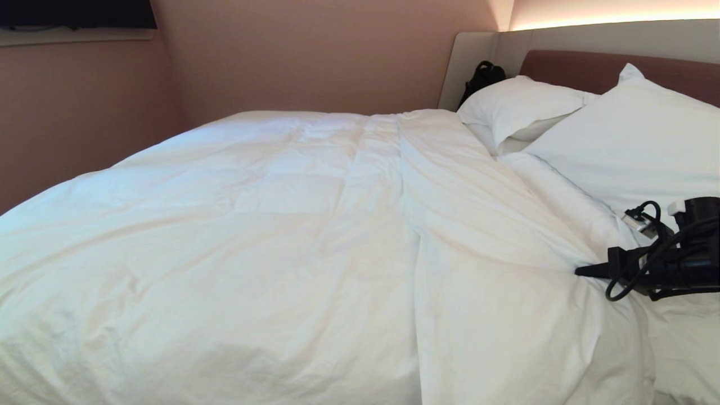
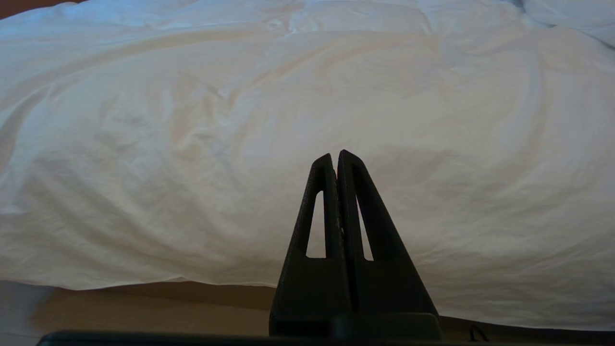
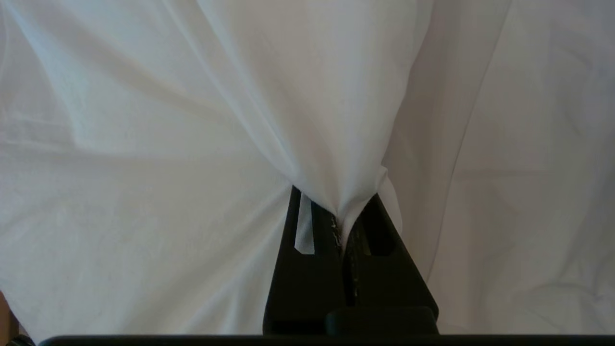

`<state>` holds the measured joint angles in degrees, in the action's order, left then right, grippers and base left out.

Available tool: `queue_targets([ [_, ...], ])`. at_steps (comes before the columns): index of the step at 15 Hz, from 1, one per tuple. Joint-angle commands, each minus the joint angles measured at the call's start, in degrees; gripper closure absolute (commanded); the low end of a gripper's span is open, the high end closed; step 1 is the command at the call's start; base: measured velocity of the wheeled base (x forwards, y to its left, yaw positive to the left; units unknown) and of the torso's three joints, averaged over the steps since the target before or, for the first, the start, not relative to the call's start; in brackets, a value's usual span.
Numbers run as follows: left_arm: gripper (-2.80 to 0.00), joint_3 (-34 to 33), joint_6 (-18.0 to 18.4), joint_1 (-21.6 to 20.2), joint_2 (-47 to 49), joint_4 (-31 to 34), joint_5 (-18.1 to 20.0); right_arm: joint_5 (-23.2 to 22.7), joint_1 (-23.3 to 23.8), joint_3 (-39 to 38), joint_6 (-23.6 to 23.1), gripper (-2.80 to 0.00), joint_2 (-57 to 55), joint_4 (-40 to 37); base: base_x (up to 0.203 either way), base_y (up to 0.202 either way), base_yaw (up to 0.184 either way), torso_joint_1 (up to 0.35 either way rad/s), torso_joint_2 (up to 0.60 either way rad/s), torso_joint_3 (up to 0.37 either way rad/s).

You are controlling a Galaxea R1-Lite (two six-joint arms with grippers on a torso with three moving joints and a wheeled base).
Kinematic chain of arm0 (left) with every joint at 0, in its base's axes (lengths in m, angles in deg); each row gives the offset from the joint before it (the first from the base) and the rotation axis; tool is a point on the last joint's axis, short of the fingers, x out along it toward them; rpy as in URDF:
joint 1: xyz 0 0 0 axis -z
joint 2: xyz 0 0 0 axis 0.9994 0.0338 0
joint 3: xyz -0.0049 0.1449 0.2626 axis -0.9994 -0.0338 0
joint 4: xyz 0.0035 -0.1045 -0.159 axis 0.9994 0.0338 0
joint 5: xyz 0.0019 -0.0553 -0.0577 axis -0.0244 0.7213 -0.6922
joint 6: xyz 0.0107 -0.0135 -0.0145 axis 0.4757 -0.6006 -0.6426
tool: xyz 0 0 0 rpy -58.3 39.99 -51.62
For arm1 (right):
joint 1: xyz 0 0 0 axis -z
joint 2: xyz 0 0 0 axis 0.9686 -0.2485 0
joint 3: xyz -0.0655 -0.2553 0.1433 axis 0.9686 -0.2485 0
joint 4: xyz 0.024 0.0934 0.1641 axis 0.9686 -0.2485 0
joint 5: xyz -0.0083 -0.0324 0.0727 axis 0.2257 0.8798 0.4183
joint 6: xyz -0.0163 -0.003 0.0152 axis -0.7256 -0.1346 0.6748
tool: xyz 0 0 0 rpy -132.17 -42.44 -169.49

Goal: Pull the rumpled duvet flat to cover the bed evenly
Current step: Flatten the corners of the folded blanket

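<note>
Duvet (image 3: 298, 96) fabric was pinched in the right gripper (image 3: 342, 226), whose two black fingers were clenched on a gathered fold, the cloth fanning out from the pinch in taut pleats. In the head view that right gripper (image 1: 585, 271) reached in from the right edge of the frame with a loop of black cable (image 1: 647, 253) over its wrist, its tip buried in the duvet (image 1: 315, 236), just below the pillows. From the grip a long ridge ran across the cover toward the far side of the bed (image 1: 613, 70), and to the left of that ridge the quilted surface lay broad and puffy with shallow wrinkles, reaching the near edge and the far edge of the mattress. Two white pillows (image 1: 630, 140) leaned at the head, against the brown headboard panel in its pale padded surround. A black bag (image 1: 482, 79), or something like it, sat in the far corner beside the pillows; it was too small to tell for sure. The left gripper (image 2: 336, 158) hung low beside the bed with its fingers pressed together on nothing, pointing at the overhanging edge of the duvet (image 2: 307, 120) without touching it, a strip of taupe base (image 2: 168, 302) showing beneath the hem.
</note>
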<state>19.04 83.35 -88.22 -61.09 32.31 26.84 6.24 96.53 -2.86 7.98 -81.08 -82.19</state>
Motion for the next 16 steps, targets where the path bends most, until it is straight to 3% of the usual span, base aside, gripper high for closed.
queue_targets([
  [1,0.00,-0.01,-0.02,-0.02,0.00,-0.05,-0.03,-0.26,0.00,-0.44,-0.01,0.00,-0.09,-0.12,0.000,0.000,0.000,0.000,0.00,0.000],
  [2,0.00,-0.01,-0.02,-0.02,0.00,-0.05,-0.03,-0.36,0.00,-0.52,-0.26,-2.80,0.06,-0.16,0.000,0.000,0.000,0.000,0.00,0.000],
  [11,0.00,-0.01,-0.02,-0.02,0.00,-0.05,-0.03,-0.85,-0.09,-6.94,-0.78,-2.80,13.19,-1.62,0.000,0.000,0.000,0.000,0.00,0.000],
  [16,0.00,-0.01,-0.02,-0.02,0.00,-0.05,-0.03,-3.85,2.13,-16.77,-6.16,-2.80,21.64,-1.60,0.000,0.000,0.000,0.000,0.00,0.000],
])
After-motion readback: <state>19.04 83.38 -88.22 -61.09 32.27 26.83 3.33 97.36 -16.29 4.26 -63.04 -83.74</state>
